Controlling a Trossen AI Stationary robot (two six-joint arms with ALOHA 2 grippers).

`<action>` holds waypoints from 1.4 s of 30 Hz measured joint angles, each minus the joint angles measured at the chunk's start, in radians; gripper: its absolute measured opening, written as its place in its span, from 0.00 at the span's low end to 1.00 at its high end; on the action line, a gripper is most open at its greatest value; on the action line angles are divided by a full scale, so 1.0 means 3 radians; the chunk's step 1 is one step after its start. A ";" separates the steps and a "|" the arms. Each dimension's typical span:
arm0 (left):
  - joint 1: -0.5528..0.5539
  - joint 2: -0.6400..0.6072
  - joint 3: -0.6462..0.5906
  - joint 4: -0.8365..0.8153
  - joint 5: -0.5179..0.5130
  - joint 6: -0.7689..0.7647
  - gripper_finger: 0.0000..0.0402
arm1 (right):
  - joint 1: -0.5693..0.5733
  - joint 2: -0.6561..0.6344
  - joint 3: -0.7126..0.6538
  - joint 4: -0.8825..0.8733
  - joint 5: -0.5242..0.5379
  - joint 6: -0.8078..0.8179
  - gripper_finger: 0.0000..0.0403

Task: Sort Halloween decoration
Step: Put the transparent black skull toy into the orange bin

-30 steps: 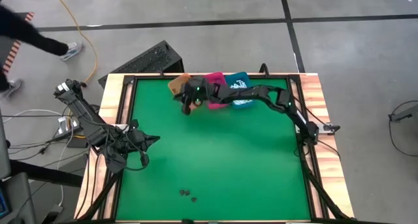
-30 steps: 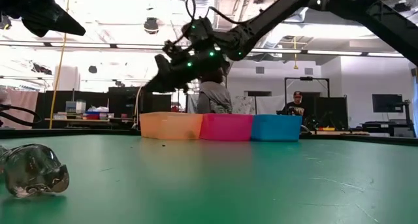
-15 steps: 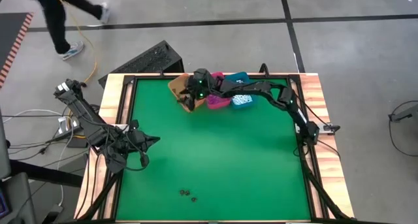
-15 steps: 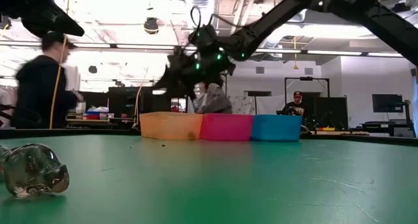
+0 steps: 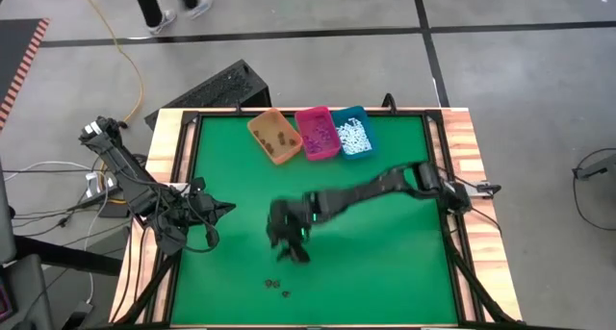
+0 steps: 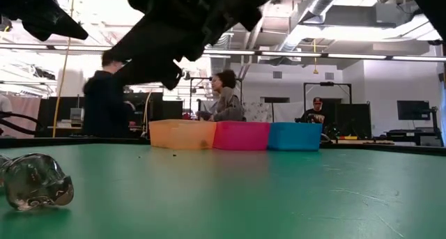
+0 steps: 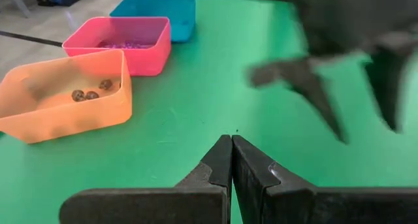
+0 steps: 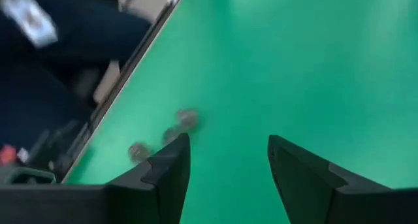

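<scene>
While the right gripper [image 5: 289,245] hangs over the green felt table top [image 5: 385,263] in the high view, its fingers spread and empty, three small dark brown-black plastic pieces [image 5: 277,287] lie just beyond it, nearer the table's front edge. Well away from those pieces, along the far edge, stand three rectangular plastic bins — orange bin [image 5: 272,136], pink bin [image 5: 318,132] and teal bin [image 5: 352,131] — touching side by side. Dark bits lie in the orange one, purple bits in the pink, white short sticks [image 5: 354,138] in the teal. The left gripper [image 5: 227,206] waits at the table's left edge; wide bare felt lies between it and the bins.

From the low view, the right arm fills the upper part, well above the felt; people stand in the room behind the bins.

Seen from the left wrist, that arm's fingers [image 7: 219,164] are pressed together on nothing, pointing across open felt with the orange bin, where dark bits [image 7: 91,93] rest, off to the left.

Through the right wrist view, the parted fingers [image 8: 171,164] frame bare felt — the dark pieces sit just beside one fingertip, close to the table's edge.
</scene>
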 joint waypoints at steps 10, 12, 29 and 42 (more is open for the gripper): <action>-0.0001 -0.0001 0.0001 0.0013 0.0002 -0.0001 0.00 | 0.0696 0.0382 -0.0004 0.0507 0.0706 -0.0101 0.57; -0.0001 0.0002 0.0000 0.0007 0.0007 0.0002 0.00 | 0.0745 0.0447 -0.0002 0.0577 0.0764 -0.0097 0.57; 0.0000 0.0001 -0.0029 -0.0021 -0.0089 -0.0010 0.00 | 0.0809 0.0683 -0.0004 0.0971 0.0755 -0.0128 0.57; 0.0000 0.0000 -0.0029 -0.0025 -0.0068 -0.0009 0.00 | 0.0745 0.0774 0.0002 0.0885 0.0845 0.0045 0.42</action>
